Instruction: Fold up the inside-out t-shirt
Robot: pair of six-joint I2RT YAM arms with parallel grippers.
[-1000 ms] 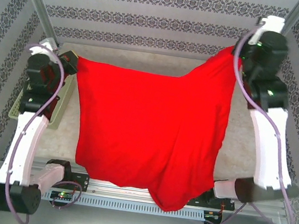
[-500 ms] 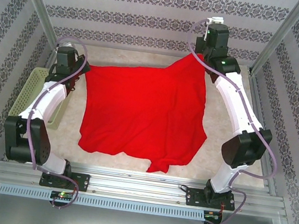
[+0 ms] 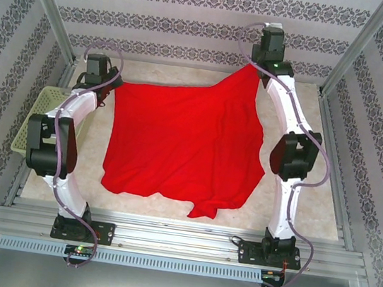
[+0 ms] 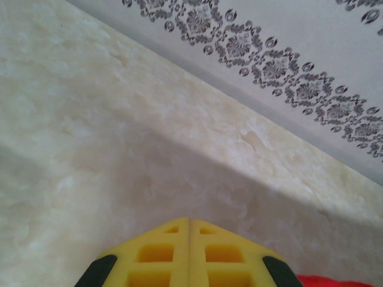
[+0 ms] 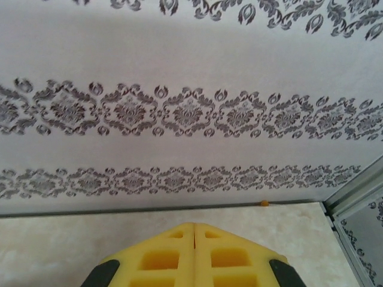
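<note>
The shirt (image 3: pixel 177 141) lies spread on the table (image 3: pixel 249 158), red and mostly flat, with its two far corners in my fingers. My left gripper (image 3: pixel 112 81) is pinched tight on the far-left corner, well above the tabletop. My right gripper (image 3: pixel 259 70) is clamped on the far-right corner, higher up, and the cloth slopes up to it.

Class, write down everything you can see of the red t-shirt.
The t-shirt is plain bright red, thin soft cloth, no print visible. It lies spread, mostly flat, across the pale table, its near hem rumpled. Its far corners run to the left gripper and right gripper, the right corner pulled into a peak.
</note>
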